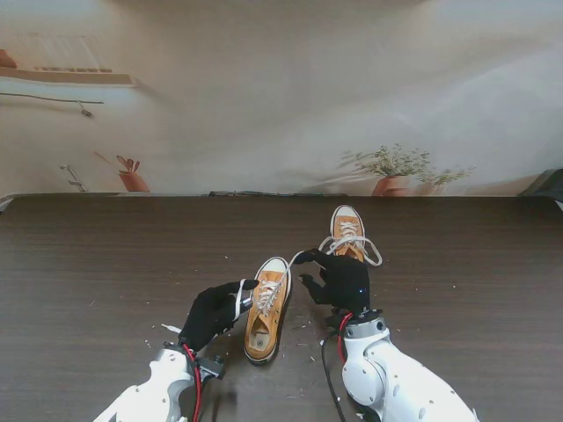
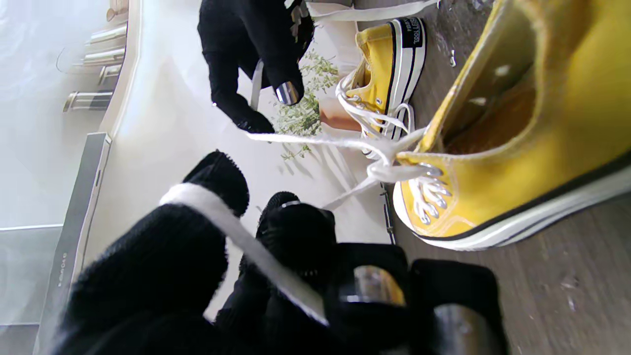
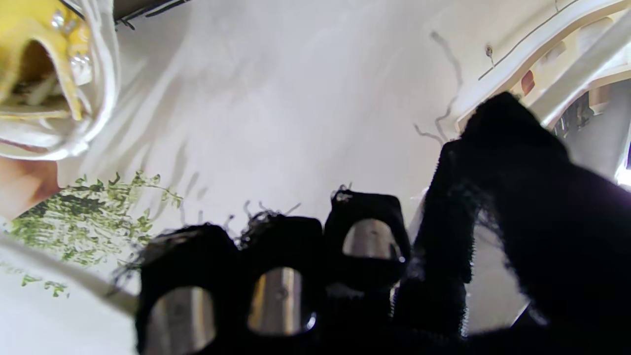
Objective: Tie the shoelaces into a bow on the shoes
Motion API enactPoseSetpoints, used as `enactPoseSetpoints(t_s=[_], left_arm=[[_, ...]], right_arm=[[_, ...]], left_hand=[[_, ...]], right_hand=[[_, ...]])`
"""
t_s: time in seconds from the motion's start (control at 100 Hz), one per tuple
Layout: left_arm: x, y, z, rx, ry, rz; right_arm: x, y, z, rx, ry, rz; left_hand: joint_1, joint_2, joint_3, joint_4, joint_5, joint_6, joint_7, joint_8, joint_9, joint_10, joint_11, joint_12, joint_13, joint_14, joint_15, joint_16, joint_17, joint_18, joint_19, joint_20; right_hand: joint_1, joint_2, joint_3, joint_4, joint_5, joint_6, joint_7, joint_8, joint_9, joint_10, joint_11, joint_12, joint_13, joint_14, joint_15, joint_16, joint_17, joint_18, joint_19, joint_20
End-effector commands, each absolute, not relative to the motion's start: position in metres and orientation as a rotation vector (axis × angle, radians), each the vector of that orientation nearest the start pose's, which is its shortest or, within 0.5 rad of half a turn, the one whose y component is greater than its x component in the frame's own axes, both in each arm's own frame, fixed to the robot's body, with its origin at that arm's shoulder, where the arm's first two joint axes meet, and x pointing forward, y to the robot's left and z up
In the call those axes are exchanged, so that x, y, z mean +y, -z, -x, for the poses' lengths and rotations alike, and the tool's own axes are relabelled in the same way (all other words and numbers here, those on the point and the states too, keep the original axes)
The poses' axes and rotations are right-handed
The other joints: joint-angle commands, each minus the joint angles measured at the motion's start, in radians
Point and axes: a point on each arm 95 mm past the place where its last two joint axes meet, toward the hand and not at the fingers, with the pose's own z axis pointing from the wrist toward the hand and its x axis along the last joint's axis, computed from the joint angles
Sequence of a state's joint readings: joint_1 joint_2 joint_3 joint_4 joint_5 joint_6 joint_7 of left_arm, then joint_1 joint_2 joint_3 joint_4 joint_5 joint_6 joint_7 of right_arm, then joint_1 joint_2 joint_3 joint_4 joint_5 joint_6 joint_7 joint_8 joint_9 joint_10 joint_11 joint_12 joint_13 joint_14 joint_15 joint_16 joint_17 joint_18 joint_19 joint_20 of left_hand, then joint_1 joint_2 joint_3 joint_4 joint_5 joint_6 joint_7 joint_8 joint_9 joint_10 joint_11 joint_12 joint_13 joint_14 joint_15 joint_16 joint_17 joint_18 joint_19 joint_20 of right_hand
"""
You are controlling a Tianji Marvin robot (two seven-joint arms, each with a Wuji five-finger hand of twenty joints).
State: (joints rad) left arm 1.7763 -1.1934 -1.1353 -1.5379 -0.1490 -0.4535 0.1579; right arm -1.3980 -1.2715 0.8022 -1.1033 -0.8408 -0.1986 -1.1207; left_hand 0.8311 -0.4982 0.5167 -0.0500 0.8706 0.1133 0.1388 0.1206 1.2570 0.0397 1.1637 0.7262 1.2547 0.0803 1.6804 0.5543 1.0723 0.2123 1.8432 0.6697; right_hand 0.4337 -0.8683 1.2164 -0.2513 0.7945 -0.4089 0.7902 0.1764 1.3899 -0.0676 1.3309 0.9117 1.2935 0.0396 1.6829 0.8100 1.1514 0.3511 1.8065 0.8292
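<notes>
Two orange-yellow sneakers stand on the dark table. The near shoe has its white laces pulled out to both sides. My left hand, in a black glove, is shut on one lace, which lies across its fingers. My right hand pinches the other lace and holds it taut above the shoe's toe. The far shoe carries looped white laces, just beyond the right hand.
The dark wood table stretches to both sides, with small pale specks near the shoes. A printed backdrop with potted plants rises along the table's far edge. A black cable runs beside my right forearm.
</notes>
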Motion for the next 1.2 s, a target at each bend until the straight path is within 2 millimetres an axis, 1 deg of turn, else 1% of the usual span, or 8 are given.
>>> enactPoseSetpoints(t_s=[0.0,0.15,0.44,0.64,0.82,1.05,1.1,1.19], left_arm=[[-0.055,0.382,-0.323,0.485,2.463,2.170],[-0.073,0.385,-0.333,0.533,2.453,2.198],[-0.096,0.393,-0.341,0.608,2.407,2.266],[-0.100,0.395,-0.336,0.659,2.395,2.331],[-0.098,0.397,-0.321,0.668,2.406,2.370],[-0.098,0.396,-0.310,0.737,2.403,2.381],[-0.099,0.396,-0.309,0.747,2.398,2.384],[-0.100,0.396,-0.308,0.759,2.391,2.388]], right_arm=[[0.086,0.386,-0.364,0.792,-2.124,-0.943],[0.087,0.386,-0.362,0.800,-2.143,-0.934],[0.091,0.385,-0.358,0.818,-2.173,-0.928],[0.091,0.384,-0.358,0.820,-2.172,-0.898],[0.090,0.388,-0.363,0.822,-2.145,-0.920],[0.097,0.396,-0.367,0.834,-2.125,-0.956],[0.099,0.397,-0.367,0.835,-2.123,-0.969],[0.102,0.399,-0.366,0.832,-2.127,-1.005]], left_hand=[[-0.052,-0.050,0.020,-0.021,-0.058,-0.148,-0.046,-0.026,0.053,0.052,-0.007,0.026,0.016,0.010,0.028,-0.005,0.026,-0.096,0.251,0.015],[-0.067,-0.070,0.041,-0.027,-0.098,-0.146,-0.063,-0.031,0.044,0.051,-0.010,0.022,0.016,0.010,0.028,-0.004,0.025,-0.097,0.251,0.008],[-0.076,-0.077,0.065,-0.033,-0.096,-0.132,-0.062,-0.030,0.040,0.051,-0.008,0.018,0.016,0.010,0.028,-0.004,0.025,-0.097,0.251,0.002],[-0.080,-0.074,0.070,-0.035,-0.040,-0.116,-0.041,-0.022,0.041,0.052,-0.005,0.016,0.016,0.010,0.028,-0.004,0.025,-0.100,0.251,0.002],[-0.082,-0.068,0.071,-0.036,-0.030,-0.117,-0.038,-0.020,0.041,0.052,-0.004,0.015,0.016,0.009,0.027,-0.004,0.025,-0.101,0.251,0.001],[-0.083,-0.054,0.063,-0.035,-0.025,-0.105,-0.036,-0.019,0.038,0.049,-0.004,0.014,0.016,0.006,0.024,-0.005,0.025,-0.103,0.251,-0.002],[-0.083,-0.048,0.061,-0.035,-0.026,-0.101,-0.037,-0.019,0.038,0.049,-0.004,0.014,0.016,0.006,0.024,-0.005,0.025,-0.103,0.251,-0.002],[-0.083,-0.043,0.057,-0.034,-0.028,-0.099,-0.037,-0.019,0.036,0.048,-0.005,0.013,0.016,0.006,0.023,-0.005,0.025,-0.103,0.251,-0.004]], right_hand=[[0.003,0.004,-0.009,-0.028,-0.006,-0.017,-0.001,-0.024,0.059,-0.010,0.040,0.014,0.019,-0.048,0.066,0.020,0.027,-0.028,0.197,0.006],[-0.009,0.017,-0.016,-0.035,-0.009,-0.017,0.002,-0.032,0.059,-0.011,0.040,0.014,0.019,-0.046,0.066,0.021,0.027,-0.028,0.197,0.006],[-0.013,0.029,-0.020,-0.045,-0.008,-0.012,0.006,-0.048,0.058,-0.009,0.040,0.015,0.019,-0.044,0.068,0.023,0.027,-0.028,0.197,0.006],[-0.006,0.041,-0.020,-0.047,-0.012,-0.012,0.012,-0.056,0.059,-0.009,0.040,0.016,0.019,-0.044,0.067,0.023,0.027,-0.028,0.197,0.005],[-0.006,0.036,-0.030,-0.055,-0.006,-0.010,0.022,-0.063,0.058,-0.007,0.038,0.015,0.019,-0.043,0.066,0.023,0.027,-0.028,0.196,0.005],[-0.033,0.012,-0.048,-0.063,0.021,0.021,0.022,-0.079,0.059,-0.001,0.038,0.015,0.019,-0.041,0.064,0.022,0.026,-0.023,0.193,0.005],[-0.048,0.008,-0.051,-0.058,0.028,0.030,0.016,-0.082,0.059,-0.001,0.039,0.015,0.019,-0.041,0.064,0.022,0.026,-0.023,0.193,0.005],[-0.096,0.020,-0.058,-0.027,0.045,0.055,-0.011,-0.071,0.059,0.003,0.042,0.013,0.019,-0.033,0.062,0.021,0.025,-0.012,0.186,0.004]])
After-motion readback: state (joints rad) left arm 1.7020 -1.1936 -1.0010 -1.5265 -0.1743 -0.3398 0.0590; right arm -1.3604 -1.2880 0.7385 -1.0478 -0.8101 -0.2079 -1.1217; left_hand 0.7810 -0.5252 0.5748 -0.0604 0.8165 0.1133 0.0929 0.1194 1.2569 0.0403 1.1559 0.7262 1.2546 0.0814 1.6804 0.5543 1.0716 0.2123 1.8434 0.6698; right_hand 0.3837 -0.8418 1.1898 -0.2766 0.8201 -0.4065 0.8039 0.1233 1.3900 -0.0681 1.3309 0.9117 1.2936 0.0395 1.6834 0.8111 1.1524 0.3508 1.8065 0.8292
